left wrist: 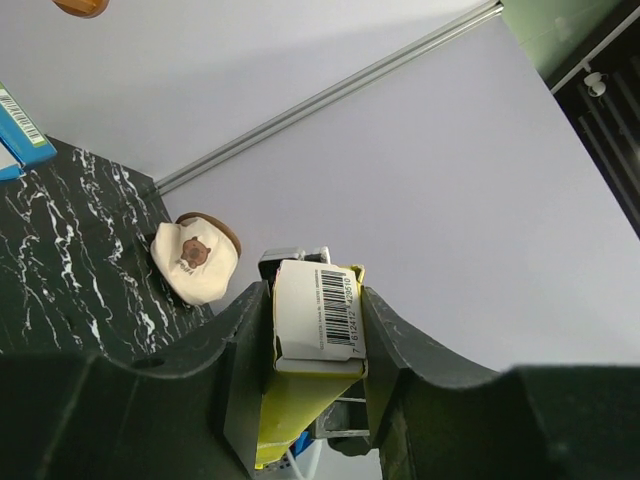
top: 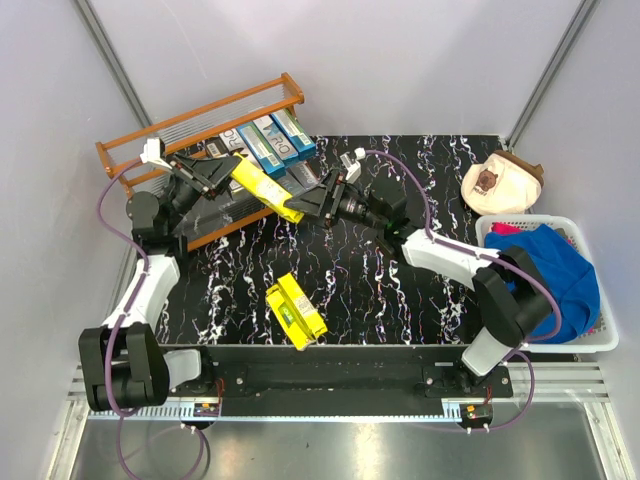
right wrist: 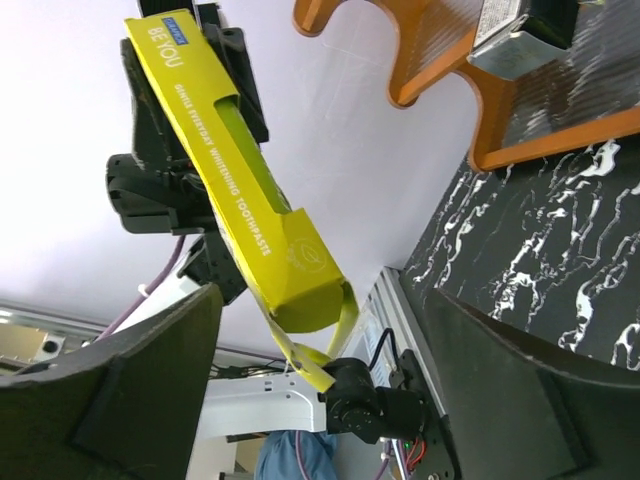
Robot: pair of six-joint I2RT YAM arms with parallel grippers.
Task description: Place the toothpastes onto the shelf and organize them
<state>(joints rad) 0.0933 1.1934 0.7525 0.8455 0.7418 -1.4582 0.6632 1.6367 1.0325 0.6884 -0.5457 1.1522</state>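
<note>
1. The left gripper is clamped on one end of a yellow toothpaste carton, held up off the table.
2. The shelf stands just behind this gripper. Blue-teal cartons lie on it.
3. The carton's other end sits between the fingers of the right gripper, which are spread wide with gaps on either side.
4. Two yellow cartons lie on the table, nearer the bases than either gripper.

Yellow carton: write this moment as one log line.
left end effector: grips yellow carton | right end effector: open at its other end
</note>
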